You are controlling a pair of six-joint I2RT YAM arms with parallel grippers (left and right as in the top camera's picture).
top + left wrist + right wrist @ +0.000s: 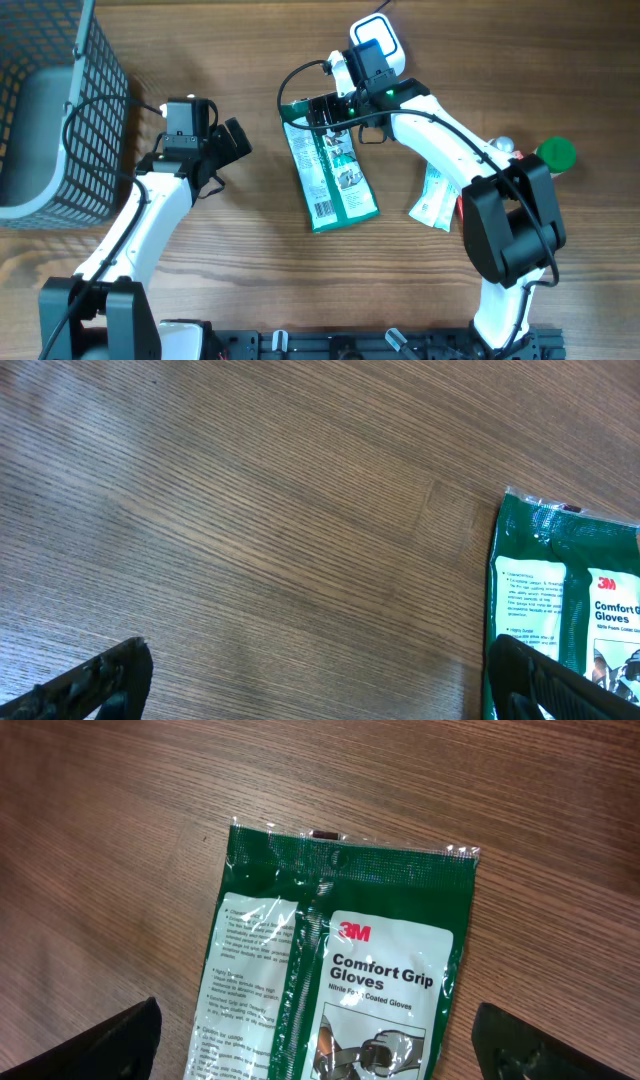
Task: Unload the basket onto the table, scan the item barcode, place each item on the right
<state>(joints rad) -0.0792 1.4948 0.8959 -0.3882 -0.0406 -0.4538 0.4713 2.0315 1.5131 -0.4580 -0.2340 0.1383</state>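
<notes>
Green-and-white glove packet [330, 170], brown woodgrain table [230, 260], dark mesh basket [80, 90], green cap [556, 152]

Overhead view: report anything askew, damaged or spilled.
Nothing stands out. The glove packet lies flat and sealed on the table, only slightly slanted, with no tears or spills visible. The right gripper hangs open above its top end.

On table [250, 260]: glove packet [335, 180] flat at centre; basket [95, 120] far left; smaller packet [435, 200] right of centre.
</notes>
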